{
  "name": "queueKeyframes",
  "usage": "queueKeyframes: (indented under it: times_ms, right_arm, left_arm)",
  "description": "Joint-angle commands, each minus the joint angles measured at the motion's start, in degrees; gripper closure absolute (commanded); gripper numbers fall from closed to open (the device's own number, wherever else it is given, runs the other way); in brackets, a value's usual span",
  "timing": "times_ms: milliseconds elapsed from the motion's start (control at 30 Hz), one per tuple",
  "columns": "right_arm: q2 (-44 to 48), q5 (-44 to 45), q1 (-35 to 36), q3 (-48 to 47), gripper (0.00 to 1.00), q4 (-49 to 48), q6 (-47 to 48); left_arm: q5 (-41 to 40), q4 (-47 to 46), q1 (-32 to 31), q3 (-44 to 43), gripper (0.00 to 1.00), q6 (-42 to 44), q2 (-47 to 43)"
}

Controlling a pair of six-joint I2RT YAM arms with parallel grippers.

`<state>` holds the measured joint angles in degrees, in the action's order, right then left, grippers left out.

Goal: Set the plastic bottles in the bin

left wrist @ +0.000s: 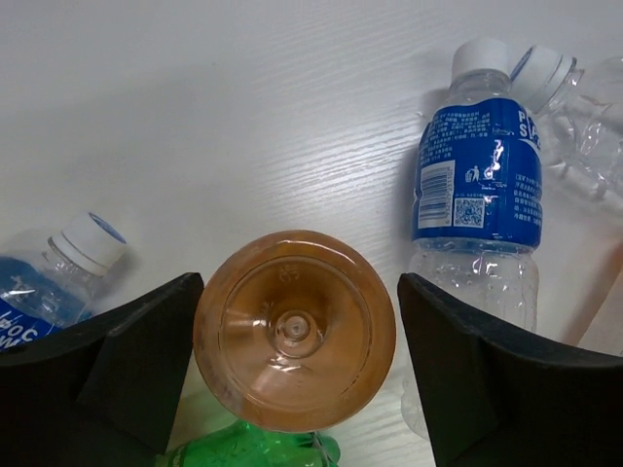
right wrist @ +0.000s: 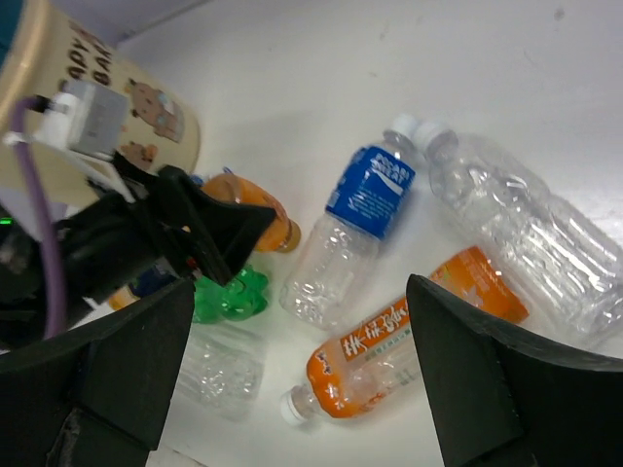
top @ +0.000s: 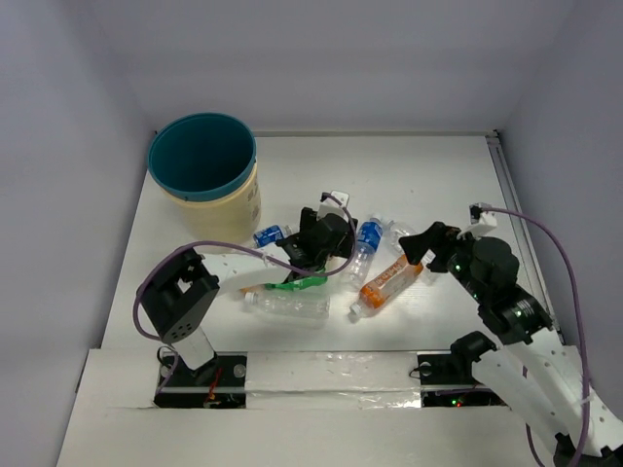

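The bin (top: 201, 156) stands at the far left, its cream wall also in the right wrist view (right wrist: 156, 136). My left gripper (top: 307, 253) (left wrist: 299, 292) is shut on a plain orange bottle (left wrist: 294, 331), its wide jaws touching both sides of the base end. A green bottle (left wrist: 253, 452) lies just below it. Blue-labelled bottles lie to its right (left wrist: 477, 165) and left (left wrist: 39, 282). My right gripper (top: 421, 243) (right wrist: 300, 292) is open and empty above an orange-labelled bottle (right wrist: 409, 341) (top: 384, 282).
A clear crinkled bottle (right wrist: 526, 233) lies right of the blue-labelled one (right wrist: 368, 190). Another clear bottle (top: 287, 304) lies near the front edge, below the green one (top: 297, 283). The left gripper (right wrist: 224, 229) is close to the right arm. White walls enclose the table.
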<state>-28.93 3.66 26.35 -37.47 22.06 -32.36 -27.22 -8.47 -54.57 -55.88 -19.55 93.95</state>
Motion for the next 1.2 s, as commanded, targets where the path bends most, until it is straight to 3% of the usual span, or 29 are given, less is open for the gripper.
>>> queueKeyframes:
  times_ms: [0,133,300,633,933,1167]
  right_arm:
    - [-3.14,3.01,0.11,1.35,0.06,1.13,-4.11]
    - [-6.66,4.68,0.11,1.7,0.06,4.55,-7.8]
    - [-14.31,6.09,0.11,0.03,0.06,7.99,-9.91]
    - [-23.61,11.45,0.11,-3.22,0.14,16.25,-14.66]
    - [-26.0,1.97,0.63,0.11,0.03,10.55,-21.07]
    - [-29.16,0.38,0.63,2.23,0.02,7.38,-24.15]
  left_arm:
    - [0.24,-3.83,0.51,-2.57,0.24,1.53,-0.35]
    - [1.64,-5.33,0.51,-1.34,0.49,1.18,-2.36]
    - [4.02,-6.91,0.51,1.11,0.61,0.74,-10.78]
    - [3.67,-5.42,0.51,2.27,0.62,2.94,-33.73]
    - [-4.14,-2.69,0.51,-0.46,0.61,3.9,-44.72]
    - [-11.78,-0.5,1.04,-5.73,0.6,6.45,-49.91]
